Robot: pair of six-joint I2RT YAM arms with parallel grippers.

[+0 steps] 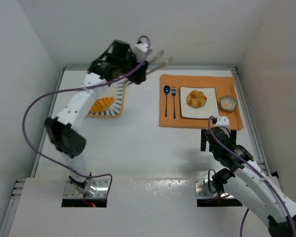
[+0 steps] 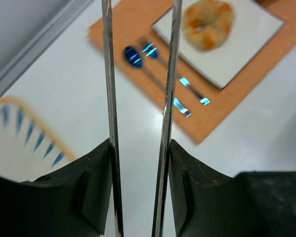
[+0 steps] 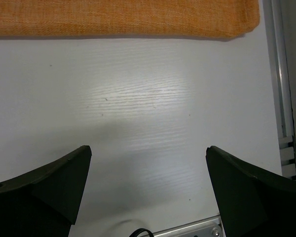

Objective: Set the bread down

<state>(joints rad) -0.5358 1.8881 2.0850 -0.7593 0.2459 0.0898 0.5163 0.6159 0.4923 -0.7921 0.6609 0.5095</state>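
currently the round bun (image 1: 196, 98) sits on the white plate (image 1: 210, 111), centre right; the oval loaf (image 1: 102, 104) on the striped plate (image 1: 120, 102), left. left end effector (image 1: 140, 76): part open, holding tongs; right end effector (image 3: 148, 153): open, empty.

I am counting two pieces of bread: one round bun (image 1: 196, 98) and one oval loaf (image 1: 102, 104). I am seeing two plates also, one white square plate (image 1: 209, 112) and one striped plate (image 1: 117, 109) — then one spoon (image 1: 166, 98), one fork (image 1: 173, 101), one small bowl (image 1: 228, 103), one orange mat (image 1: 187, 123).
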